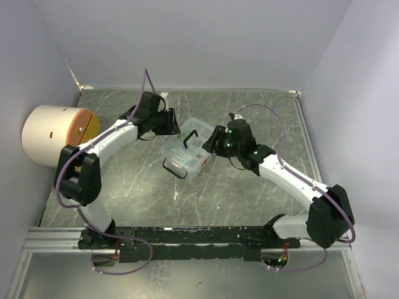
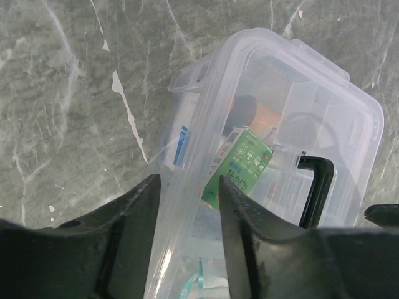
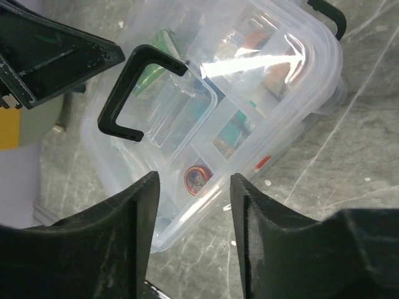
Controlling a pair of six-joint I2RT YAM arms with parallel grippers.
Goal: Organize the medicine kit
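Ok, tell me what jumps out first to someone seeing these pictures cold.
The clear medicine kit sits mid-table, with the left gripper and right gripper meeting over it from either side, each with a kit edge beyond its open fingers. A big white-and-orange cylinder sits at the far left by the wall. On the kit itself, a green box and a black handle stand out against the clear plastic.

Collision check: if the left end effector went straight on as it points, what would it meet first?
Probably the medicine kit: its clear wall sits beyond the open fingers of the left end effector, depth unclear.
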